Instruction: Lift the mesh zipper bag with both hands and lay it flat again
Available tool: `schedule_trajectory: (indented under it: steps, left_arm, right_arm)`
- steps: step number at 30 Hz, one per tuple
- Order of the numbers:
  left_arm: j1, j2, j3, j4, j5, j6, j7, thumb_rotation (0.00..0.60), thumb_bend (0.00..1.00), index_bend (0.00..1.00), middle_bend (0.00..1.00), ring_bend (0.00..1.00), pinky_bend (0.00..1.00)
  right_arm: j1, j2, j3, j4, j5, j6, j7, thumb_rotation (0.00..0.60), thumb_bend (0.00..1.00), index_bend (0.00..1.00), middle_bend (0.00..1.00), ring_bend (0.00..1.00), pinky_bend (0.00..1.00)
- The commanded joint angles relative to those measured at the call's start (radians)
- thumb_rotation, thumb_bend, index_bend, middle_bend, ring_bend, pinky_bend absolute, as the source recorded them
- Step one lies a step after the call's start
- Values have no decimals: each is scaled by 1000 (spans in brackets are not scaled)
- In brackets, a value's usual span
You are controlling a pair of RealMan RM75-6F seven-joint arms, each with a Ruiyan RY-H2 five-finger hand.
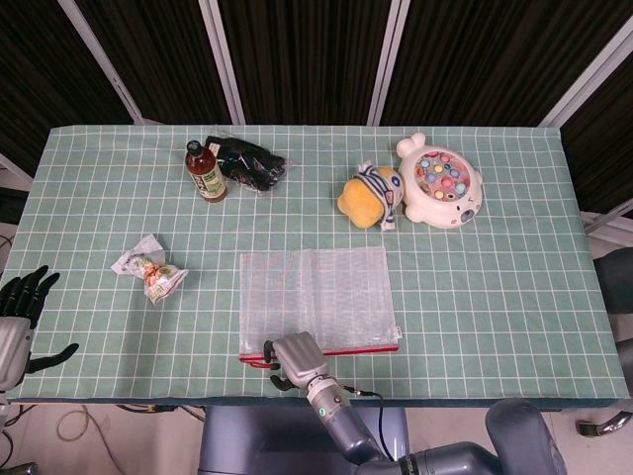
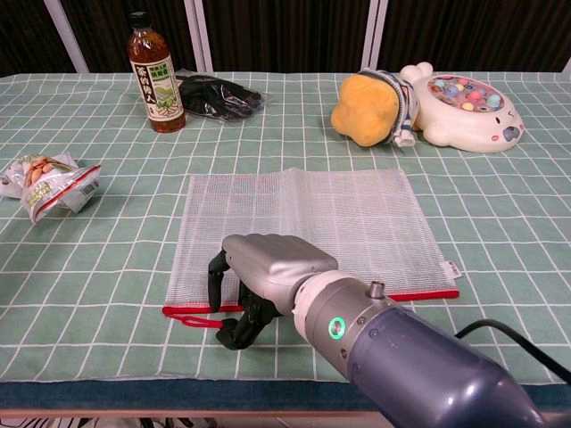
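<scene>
The right hand (image 2: pixel 259 276) hangs over the near edge of the mesh zipper bag (image 2: pixel 308 230), fingers curled down at the red zipper strip, gripping nothing. The bag lies flat mid-table, stretching away beyond it. The left hand (image 1: pixel 22 317) waits well apart at the table's left edge, fingers spread and empty.

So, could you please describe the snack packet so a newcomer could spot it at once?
Start at the green checked table and go to its left side, well left of the mesh zipper bag. The snack packet lies alone there: small, crumpled, white wrapping with a colourful food picture.
</scene>
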Motion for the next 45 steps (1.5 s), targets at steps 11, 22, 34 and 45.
schedule_trajectory:
  steps: [11, 22, 34, 45]
  left_arm:
    - [-2, -2, -2, 2, -3, -1, -6, 600, 75, 0, 0, 0, 0]
    - [-4, -3, -3, 4, -6, -2, -11, 600, 75, 0, 0, 0, 0]
    - [-4, -2, -3, 5, -5, -2, -16, 600, 75, 0, 0, 0, 0]
    - [-5, -3, -4, 6, -6, -2, -20, 600, 76, 0, 0, 0, 0]
  right_arm:
    - [2, -59, 18, 70, 9, -4, 9, 600, 421, 485, 1000, 1000, 1000]
    - [-5, -91, 22, 112, 5, -10, 22, 600, 435, 485, 1000, 1000, 1000]
    - [-21, -108, 16, 127, 2, -12, 23, 600, 476, 500, 1000, 1000, 1000]
    - [-32, -107, 16, 122, -1, -14, 21, 600, 553, 519, 1000, 1000, 1000]
